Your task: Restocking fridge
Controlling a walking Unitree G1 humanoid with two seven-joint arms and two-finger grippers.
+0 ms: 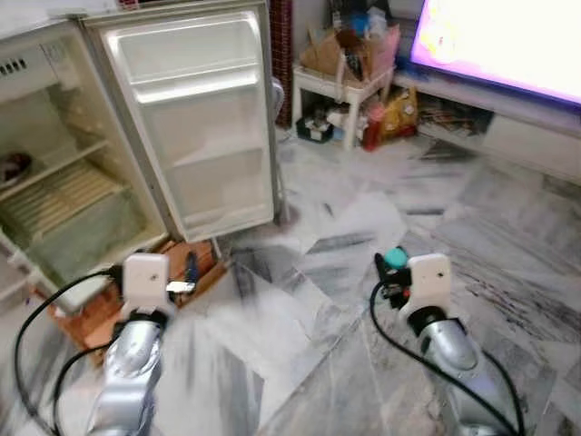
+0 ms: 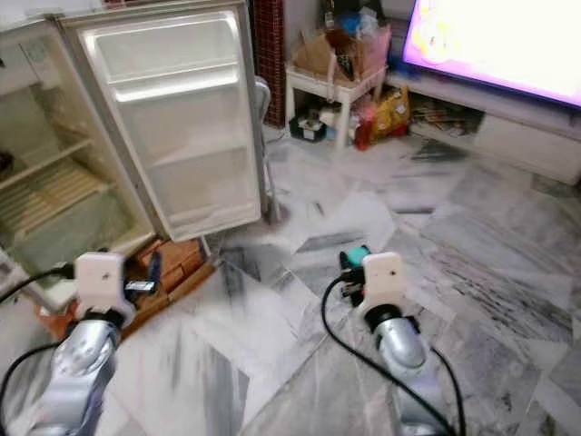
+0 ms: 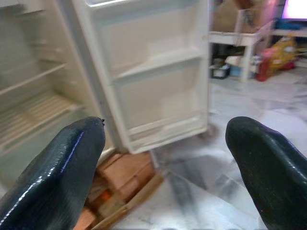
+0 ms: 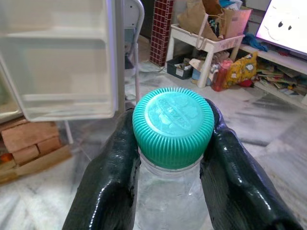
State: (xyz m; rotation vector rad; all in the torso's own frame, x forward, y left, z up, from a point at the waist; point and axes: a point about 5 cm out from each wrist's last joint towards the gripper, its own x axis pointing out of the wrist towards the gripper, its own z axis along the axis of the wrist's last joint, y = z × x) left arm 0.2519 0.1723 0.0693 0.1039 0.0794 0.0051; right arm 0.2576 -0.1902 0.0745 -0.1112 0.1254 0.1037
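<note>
Right wrist view: right gripper (image 4: 172, 143) clamped around clear bottle (image 4: 168, 201) just under green cap (image 4: 173, 125), held over marble floor (image 1: 309, 300), right of fridge. Left gripper (image 3: 163, 158) spread wide, holding nothing, near fridge (image 1: 64, 182). Fridge door (image 1: 195, 118) swung open, far left. Bricks (image 3: 124, 175) under fridge. White table (image 1: 349, 86) far, beside TV (image 1: 508, 41).

My two arms are silver metal, each ending in a white boxy wrist block. Black cables loop along both. My fingers (image 3: 53, 182) are glossy black and rounded.
</note>
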